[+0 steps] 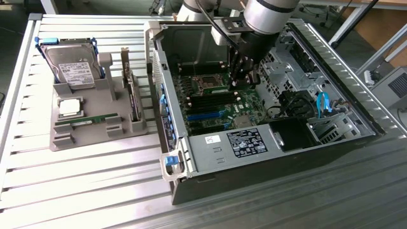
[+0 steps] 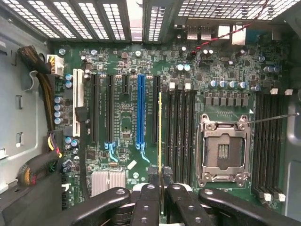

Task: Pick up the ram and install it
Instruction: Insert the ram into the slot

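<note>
In the wrist view my gripper point(image 2: 160, 176) is shut on the ram point(image 2: 160, 132), which I see edge-on as a thin yellow-green strip running away from the fingers. It hangs over the motherboard point(image 2: 122, 117), beside the black memory slots point(image 2: 181, 132) that lie next to the open processor socket point(image 2: 222, 150). The exterior view shows the gripper point(image 1: 240, 82) reaching down into the open computer case point(image 1: 159, 62), just above the memory slots point(image 1: 207, 101). A second ram stick point(image 1: 86, 120) stands on its long edge in the grey holder point(image 1: 95, 136) outside the case.
On the grey holder stand a hard drive point(image 1: 73, 67), a square silver processor chip point(image 1: 70, 107) and an upright expansion card point(image 1: 131, 90). Inside the case are the power supply point(image 1: 235, 143), blue cables point(image 1: 321, 102) and a cable bundle point(image 2: 47, 94). Case walls close in on all sides.
</note>
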### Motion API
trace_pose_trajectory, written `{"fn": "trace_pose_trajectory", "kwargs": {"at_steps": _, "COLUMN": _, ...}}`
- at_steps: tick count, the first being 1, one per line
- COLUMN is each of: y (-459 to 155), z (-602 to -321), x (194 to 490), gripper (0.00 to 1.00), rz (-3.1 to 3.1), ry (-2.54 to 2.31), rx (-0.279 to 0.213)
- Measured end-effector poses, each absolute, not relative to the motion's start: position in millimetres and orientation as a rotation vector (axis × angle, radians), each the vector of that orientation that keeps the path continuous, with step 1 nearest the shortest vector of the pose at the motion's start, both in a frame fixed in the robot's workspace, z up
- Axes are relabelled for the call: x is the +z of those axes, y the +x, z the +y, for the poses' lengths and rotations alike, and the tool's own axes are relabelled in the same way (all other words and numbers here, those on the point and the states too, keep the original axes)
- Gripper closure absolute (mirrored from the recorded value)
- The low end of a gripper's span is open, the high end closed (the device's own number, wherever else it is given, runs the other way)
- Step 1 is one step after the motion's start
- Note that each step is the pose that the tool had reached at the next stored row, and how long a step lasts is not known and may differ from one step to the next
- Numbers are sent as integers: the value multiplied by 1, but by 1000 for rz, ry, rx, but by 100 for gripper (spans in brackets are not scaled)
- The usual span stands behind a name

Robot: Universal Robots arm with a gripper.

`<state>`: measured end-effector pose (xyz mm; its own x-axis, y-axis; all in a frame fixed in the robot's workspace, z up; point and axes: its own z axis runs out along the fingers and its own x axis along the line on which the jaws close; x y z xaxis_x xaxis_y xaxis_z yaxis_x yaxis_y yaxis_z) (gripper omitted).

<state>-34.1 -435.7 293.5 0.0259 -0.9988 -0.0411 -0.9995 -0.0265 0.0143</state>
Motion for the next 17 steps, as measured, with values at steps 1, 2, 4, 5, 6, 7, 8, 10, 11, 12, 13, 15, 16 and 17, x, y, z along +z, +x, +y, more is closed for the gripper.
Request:
{"fn": "trace_pose_trajectory", "kwargs": {"at_steps": 1, "y": -35, "z": -435, "x": 292, "gripper": 89, "rz": 2179, "ry": -2237, "rx": 61}}
{"fn": "trace_pose_trajectory", "kwargs": {"at_steps": 2, "y": -37, "z": -435, "x": 290, "gripper": 89, "rz": 2179, "ry": -2237, "rx": 61}}
{"fn": "trace_pose_trajectory", "kwargs": {"at_steps": 4, "y": -37, "z": -434, "x": 286, "gripper": 89, "rz": 2179, "ry": -2237, "rx": 61}}
{"fn": "trace_pose_trajectory", "kwargs": {"at_steps": 5, "y": -37, "z": -432, "x": 284, "gripper": 89, "rz": 2179, "ry": -2237, "rx": 61}}
{"fn": "trace_pose_trajectory", "kwargs": {"at_steps": 6, "y": -37, "z": -430, "x": 282, "gripper": 89, "rz": 2179, "ry": -2237, "rx": 61}}
{"fn": "trace_pose_trajectory", "kwargs": {"at_steps": 7, "y": -37, "z": -430, "x": 281, "gripper": 89, "rz": 2179, "ry": -2237, "rx": 62}}
{"fn": "trace_pose_trajectory", "kwargs": {"at_steps": 8, "y": -37, "z": -429, "x": 280, "gripper": 89, "rz": 2179, "ry": -2237, "rx": 62}}
{"fn": "trace_pose_trajectory", "kwargs": {"at_steps": 10, "y": -37, "z": -428, "x": 278, "gripper": 89, "rz": 2179, "ry": -2237, "rx": 61}}
{"fn": "trace_pose_trajectory", "kwargs": {"at_steps": 11, "y": -37, "z": -428, "x": 276, "gripper": 89, "rz": 2179, "ry": -2237, "rx": 61}}
{"fn": "trace_pose_trajectory", "kwargs": {"at_steps": 12, "y": -37, "z": -427, "x": 275, "gripper": 89, "rz": 2179, "ry": -2237, "rx": 61}}
{"fn": "trace_pose_trajectory", "kwargs": {"at_steps": 13, "y": -37, "z": -426, "x": 273, "gripper": 89, "rz": 2179, "ry": -2237, "rx": 61}}
{"fn": "trace_pose_trajectory", "kwargs": {"at_steps": 15, "y": -37, "z": -424, "x": 270, "gripper": 89, "rz": 2179, "ry": -2237, "rx": 62}}
{"fn": "trace_pose_trajectory", "kwargs": {"at_steps": 16, "y": -37, "z": -423, "x": 269, "gripper": 89, "rz": 2179, "ry": -2237, "rx": 61}}
{"fn": "trace_pose_trajectory", "kwargs": {"at_steps": 17, "y": -37, "z": -421, "x": 267, "gripper": 89, "rz": 2179, "ry": -2237, "rx": 62}}
